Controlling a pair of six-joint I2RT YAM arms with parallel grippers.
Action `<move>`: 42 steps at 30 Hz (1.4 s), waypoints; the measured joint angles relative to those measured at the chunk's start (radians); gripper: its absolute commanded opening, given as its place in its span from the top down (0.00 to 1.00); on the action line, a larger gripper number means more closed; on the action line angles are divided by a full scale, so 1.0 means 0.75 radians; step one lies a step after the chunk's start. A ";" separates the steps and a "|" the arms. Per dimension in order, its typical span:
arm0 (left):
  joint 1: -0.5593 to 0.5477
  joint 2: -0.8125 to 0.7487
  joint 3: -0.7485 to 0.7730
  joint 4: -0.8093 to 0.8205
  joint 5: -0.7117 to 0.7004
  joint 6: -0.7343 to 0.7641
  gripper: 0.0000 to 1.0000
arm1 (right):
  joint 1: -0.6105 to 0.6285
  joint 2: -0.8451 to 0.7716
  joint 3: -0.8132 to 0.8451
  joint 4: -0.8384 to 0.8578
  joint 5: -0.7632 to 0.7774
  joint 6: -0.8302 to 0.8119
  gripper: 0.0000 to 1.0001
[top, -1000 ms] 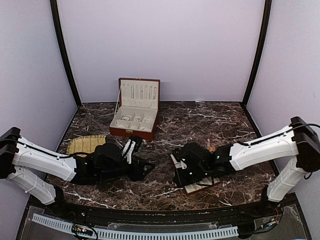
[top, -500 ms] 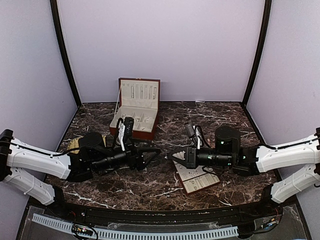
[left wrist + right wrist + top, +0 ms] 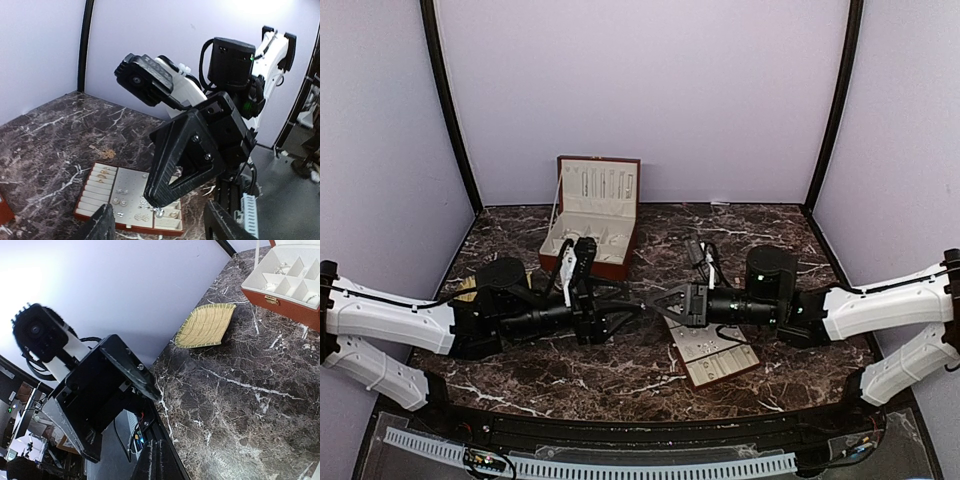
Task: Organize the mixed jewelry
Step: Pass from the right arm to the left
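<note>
Surface [image 3: 770, 240] dark marble; left fingers [image 3: 102, 227] spread apart, right fingers [image 3: 162, 465] shut tight, tips facing closely above it; cream tray [image 3: 720, 365] nearby.

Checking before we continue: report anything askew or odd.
The tray lies skewed to the table edge. Right gripper, shut, and left gripper, open, point tip to tip above the table, almost meeting.

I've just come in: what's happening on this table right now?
Small silvery jewelry is being sorted. The left gripper, jaws open, faces the right gripper, jaws shut, tip to tip in mid-air near the cream slotted tray holding it. Whether the right one pinches anything is unclear. An open red-brown box stands behind.
</note>
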 measured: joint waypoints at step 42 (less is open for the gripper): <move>-0.115 0.043 0.132 -0.373 -0.215 0.780 0.79 | -0.038 0.026 0.052 -0.131 -0.102 0.175 1.00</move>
